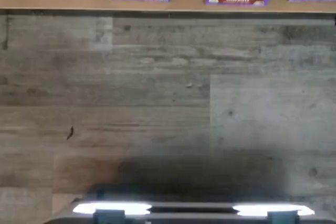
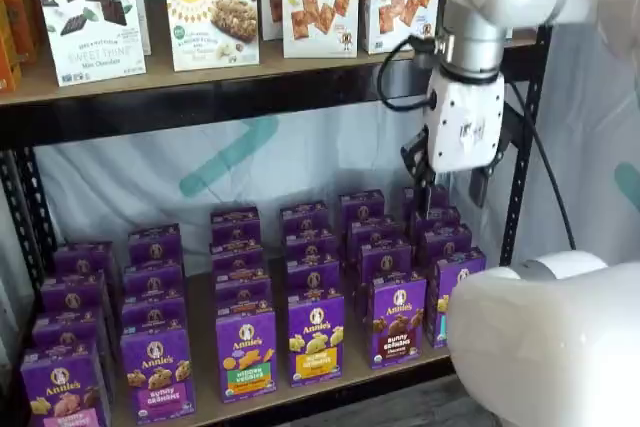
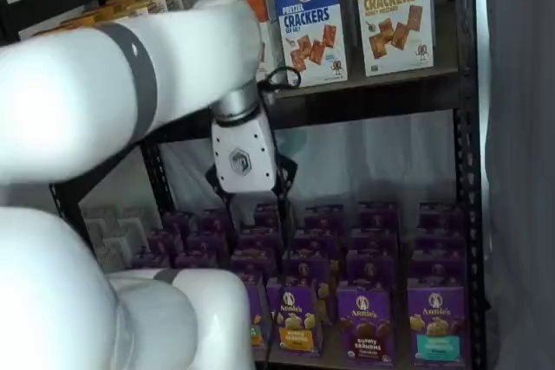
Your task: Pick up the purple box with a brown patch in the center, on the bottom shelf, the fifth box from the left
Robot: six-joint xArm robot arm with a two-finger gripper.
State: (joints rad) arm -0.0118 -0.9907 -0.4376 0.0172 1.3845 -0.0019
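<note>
Arm (image 2: 545,342) foreground. Gripper (image 2: 432,175) high in front of bottom shelf (image 2: 330,385), fingers spread, empty. Purple box (image 2: 399,320): descend centred, clear neighbours.

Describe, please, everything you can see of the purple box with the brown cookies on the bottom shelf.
The purple box is a small cardboard-looking carton standing upright at the front of its row on the bottom shelf. It shows a round white logo, dark brown bunny cookies at centre, yellow lettering and a dark strip below. Similar cartons flank it and line up behind. Nothing grips it.
</note>
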